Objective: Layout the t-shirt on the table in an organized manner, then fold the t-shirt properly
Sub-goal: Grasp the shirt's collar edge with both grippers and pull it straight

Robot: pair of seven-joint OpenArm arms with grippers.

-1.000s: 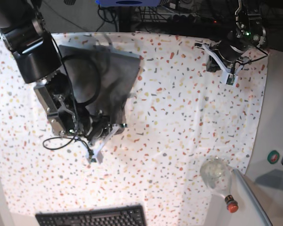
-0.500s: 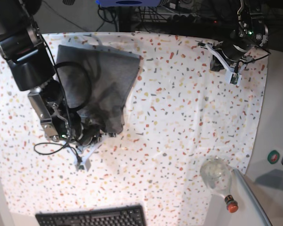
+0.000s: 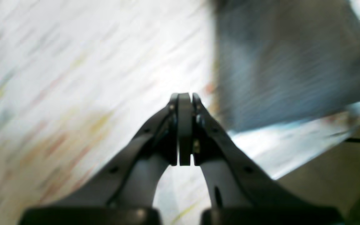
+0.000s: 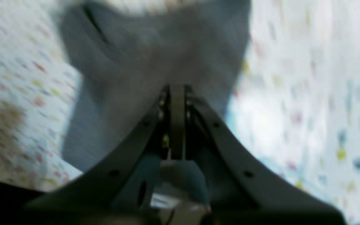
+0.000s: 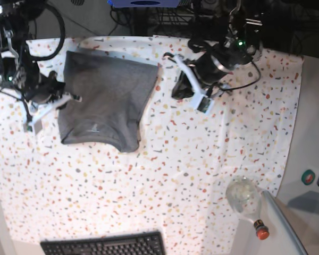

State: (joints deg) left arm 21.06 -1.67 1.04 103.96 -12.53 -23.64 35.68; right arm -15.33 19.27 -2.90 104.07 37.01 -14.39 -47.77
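**Grey shirt lies flat between two closed grippers**

Heather-grey and soft-looking, the t-shirt (image 5: 103, 101) lies spread on the far left part of the table (image 5: 175, 159) in the base view. It forms a rough four-sided block with a fairly straight far edge and a more rounded near edge, where the cloth bunches a little. A small pale mark sits near its lower middle. The fabric is matte and mostly smooth, with a few shallow creases.

The table wears a white cloth flecked with red, yellow, grey and orange, slightly rumpled near the front.

The right gripper (image 5: 69, 99) hovers at the shirt's left edge, its white fingers reaching over the hem; from its wrist camera the dark jaws are pressed together with the grey cloth (image 4: 155, 62) right ahead of them. Whether they pinch fabric cannot be told.

The left gripper (image 5: 189, 87) hangs just beside the shirt's right edge, apart from it, jaws pressed together on nothing in the blurred wrist view (image 3: 184, 125).
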